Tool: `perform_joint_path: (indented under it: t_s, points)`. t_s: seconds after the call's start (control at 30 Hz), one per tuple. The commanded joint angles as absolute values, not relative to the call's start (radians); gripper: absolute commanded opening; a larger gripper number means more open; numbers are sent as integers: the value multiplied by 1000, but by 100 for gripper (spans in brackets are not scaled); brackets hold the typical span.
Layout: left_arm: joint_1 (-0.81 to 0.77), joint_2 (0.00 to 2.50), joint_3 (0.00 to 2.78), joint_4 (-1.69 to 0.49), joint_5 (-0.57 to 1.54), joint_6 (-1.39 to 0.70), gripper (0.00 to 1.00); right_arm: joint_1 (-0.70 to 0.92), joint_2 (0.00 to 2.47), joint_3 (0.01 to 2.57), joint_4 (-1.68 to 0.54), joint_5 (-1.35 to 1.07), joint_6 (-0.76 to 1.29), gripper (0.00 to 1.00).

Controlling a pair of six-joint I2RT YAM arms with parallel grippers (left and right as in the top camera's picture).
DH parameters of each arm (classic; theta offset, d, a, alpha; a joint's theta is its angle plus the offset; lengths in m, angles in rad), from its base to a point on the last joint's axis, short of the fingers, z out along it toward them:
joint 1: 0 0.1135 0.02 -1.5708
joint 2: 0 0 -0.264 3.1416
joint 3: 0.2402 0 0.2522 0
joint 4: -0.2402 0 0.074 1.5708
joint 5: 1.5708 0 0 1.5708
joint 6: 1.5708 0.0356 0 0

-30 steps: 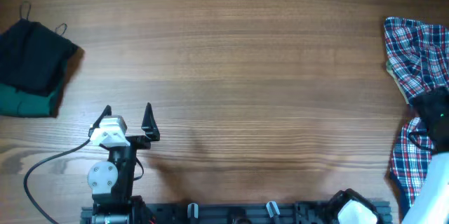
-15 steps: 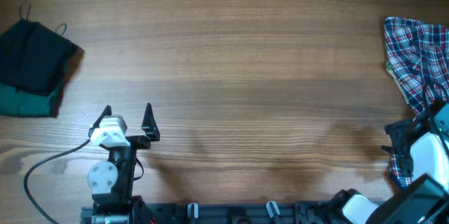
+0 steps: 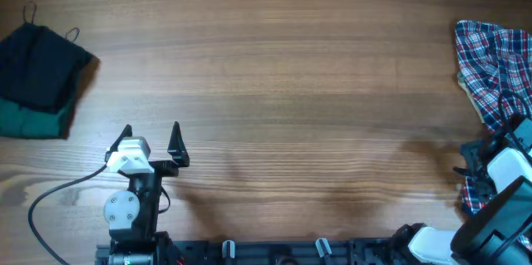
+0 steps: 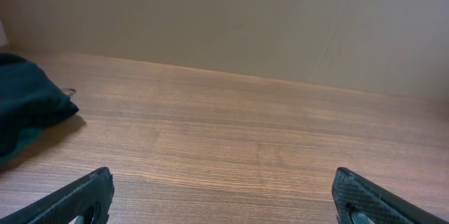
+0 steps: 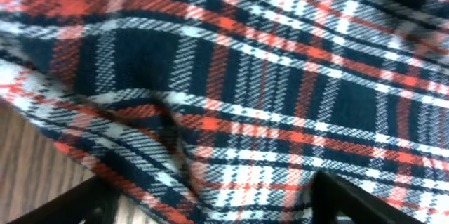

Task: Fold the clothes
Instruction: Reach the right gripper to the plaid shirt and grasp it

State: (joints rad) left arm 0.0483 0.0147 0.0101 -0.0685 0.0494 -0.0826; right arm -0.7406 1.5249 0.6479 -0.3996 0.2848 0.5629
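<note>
The red, navy and white plaid garment (image 3: 497, 66) lies crumpled at the table's right edge. It fills the right wrist view (image 5: 266, 76). My right gripper (image 3: 486, 155) is low over the plaid's near part. Its fingers (image 5: 210, 206) are spread wide, with plaid fabric lying between them, not pinched. A strip of plaid (image 3: 470, 195) shows beside the right arm. My left gripper (image 3: 151, 136) is open and empty at the front left, over bare wood (image 4: 224, 206).
A folded dark garment with a green edge (image 3: 37, 74) lies at the far left, and it also shows in the left wrist view (image 4: 28, 104). A black cable (image 3: 58, 194) loops by the left arm's base. Wooden tabletop (image 3: 283, 90) spans the middle.
My right arm has moved toward the table's front and lower over the plaid's near part, covering more of it. The left arm and the dark garment have not moved.
</note>
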Motion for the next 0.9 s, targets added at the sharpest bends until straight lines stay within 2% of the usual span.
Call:
perform_joint_path:
  t_s: [0.0, 0.1, 0.17, 0.27, 0.3, 0.33, 0.4, 0.5, 0.6, 0.87]
  points:
    - [54, 10, 6, -75, 43, -63, 100, -744, 1567, 634, -421, 238, 522, 86]
    - [54, 10, 6, -75, 43, -63, 100, -744, 1550, 657, -472, 238, 523, 82]
    - [54, 10, 6, -75, 43, -63, 100, -744, 1525, 691, -526, 234, 522, 73]
    - [54, 10, 6, -75, 43, -63, 100, -743, 1466, 703, -560, 204, 522, 68]
    - [54, 10, 6, -75, 43, -63, 100, -743, 1441, 703, -562, 200, 522, 63]
    - [54, 10, 6, -75, 43, -63, 100, -743, 1412, 703, -562, 200, 522, 48]
    - [54, 10, 6, -75, 43, -63, 100, -743, 1380, 703, -562, 193, 522, 41]
    - [54, 10, 6, -75, 43, -63, 100, -743, 1379, 700, -557, 226, 522, 67]
    - [54, 10, 6, -75, 43, -63, 100, -744, 1419, 679, -498, 229, 487, 81]
    - [54, 10, 6, -75, 43, -63, 100, -744, 1564, 648, -413, 235, 447, 83]
